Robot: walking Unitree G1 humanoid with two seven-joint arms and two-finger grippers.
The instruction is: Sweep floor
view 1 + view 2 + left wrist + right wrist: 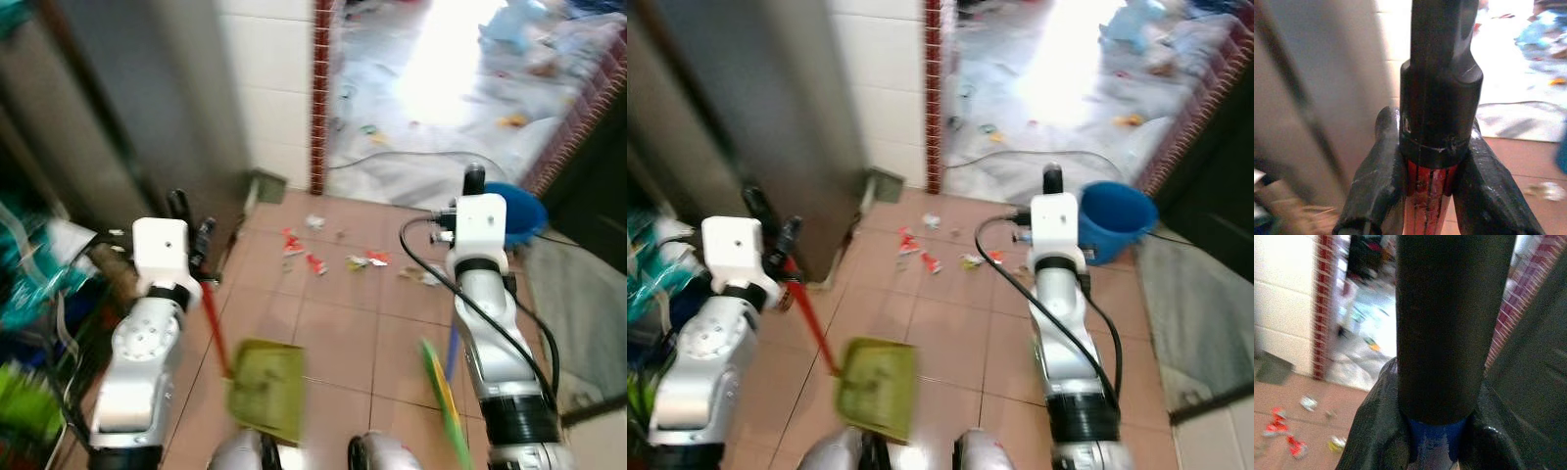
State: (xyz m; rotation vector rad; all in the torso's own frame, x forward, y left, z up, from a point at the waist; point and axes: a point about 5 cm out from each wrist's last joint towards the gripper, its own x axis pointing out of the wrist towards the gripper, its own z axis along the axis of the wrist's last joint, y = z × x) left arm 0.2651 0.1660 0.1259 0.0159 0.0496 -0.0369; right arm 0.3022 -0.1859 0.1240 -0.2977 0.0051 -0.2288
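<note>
- Gripping the dustpan handle (pixel 1427 205), the left gripper (pixel 1425 196) has its two black fingers (pixel 1376 186) pinched against the red shaft just below a black end cap (pixel 1440 88).
- From the head views, the red handle slants down from the left gripper to a green dustpan (pixel 266 387), whose tray hangs low over the floor tiles (pixel 333 323) close in front of the robot.
- Right gripper (pixel 1432 440) pinches the broom handle (pixel 1432 450): blue shaft between the fingers, a black grip (pixel 1442 323) above them.
- Broom (pixel 443 387) shows as a green streak with a blue shaft beside the right arm, low and blurred.
- Scattered litter (pixel 323 257), red, white and yellowish scraps, lies on the terracotta tiles ahead, between the two arms and well apart from the dustpan.
- Blue bucket (pixel 1112 220) stands on the floor just beyond the right arm, near the doorway.
- White tiled wall (pixel 269 88) with a red-brick edge strip (pixel 321 98) frames a doorway; more debris lies on the bright floor beyond it.
- Grey metal panel (pixel 147 98) rises on the left; colourful clutter (pixel 29 284) sits at its foot.
- Whole scene is motion-blurred.
</note>
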